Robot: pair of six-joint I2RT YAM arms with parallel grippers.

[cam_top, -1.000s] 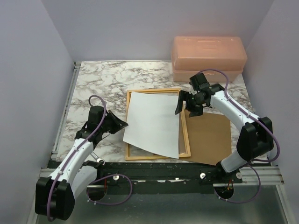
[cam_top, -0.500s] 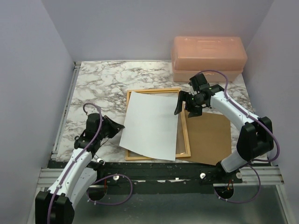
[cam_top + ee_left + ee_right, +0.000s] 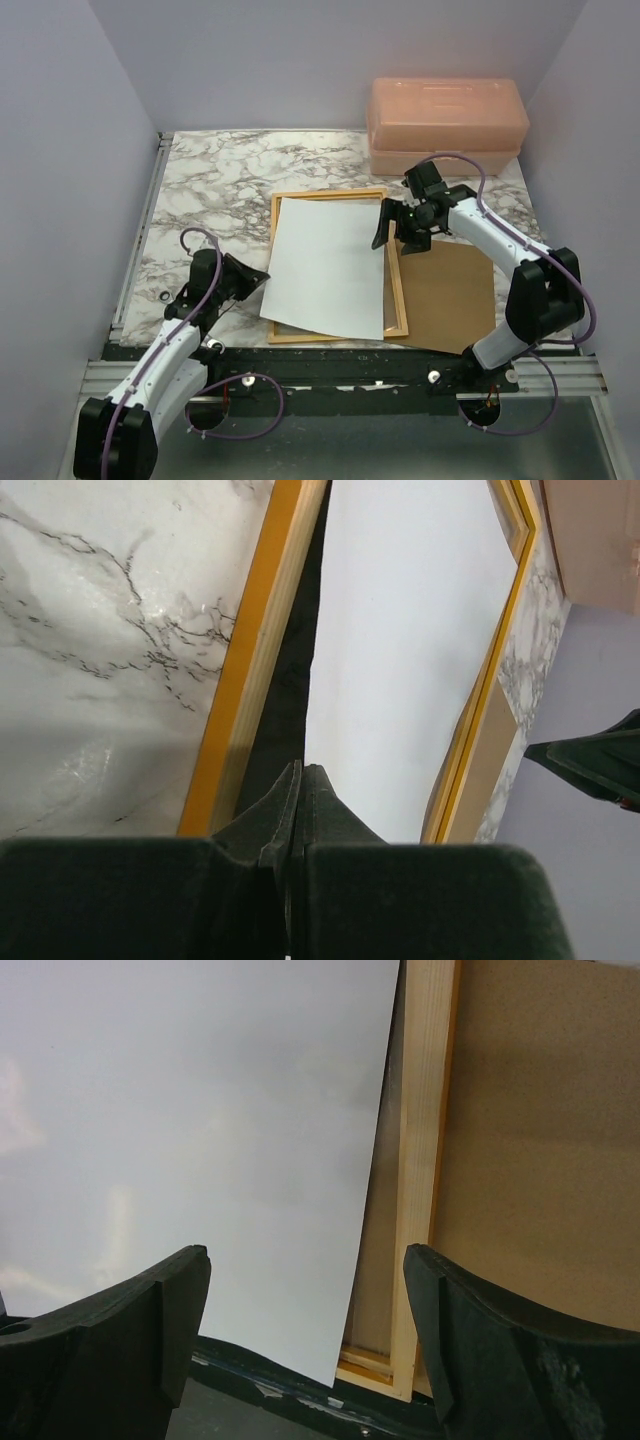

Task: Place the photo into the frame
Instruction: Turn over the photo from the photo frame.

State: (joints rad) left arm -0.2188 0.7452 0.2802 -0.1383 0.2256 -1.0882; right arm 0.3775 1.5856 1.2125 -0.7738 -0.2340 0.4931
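The photo (image 3: 325, 268) is seen with its white back up. This side looks like smooth paper with a soft sheen, and pale reflections are caught on it in the right wrist view. The frame (image 3: 330, 193) is made of wood: its outer faces are coated orange and look smooth, while the inner face is left pale and bare, with fine grain. The board (image 3: 445, 295) appears as matt brown fibreboard, slightly rough. The worktop (image 3: 215, 180) is covered with a white, grey-veined marble pattern, and a slight gloss is noticed. The box (image 3: 447, 120) is of pink translucent plastic. The left hand (image 3: 303, 780) and the right hand (image 3: 397, 232) look like matt black plastic.
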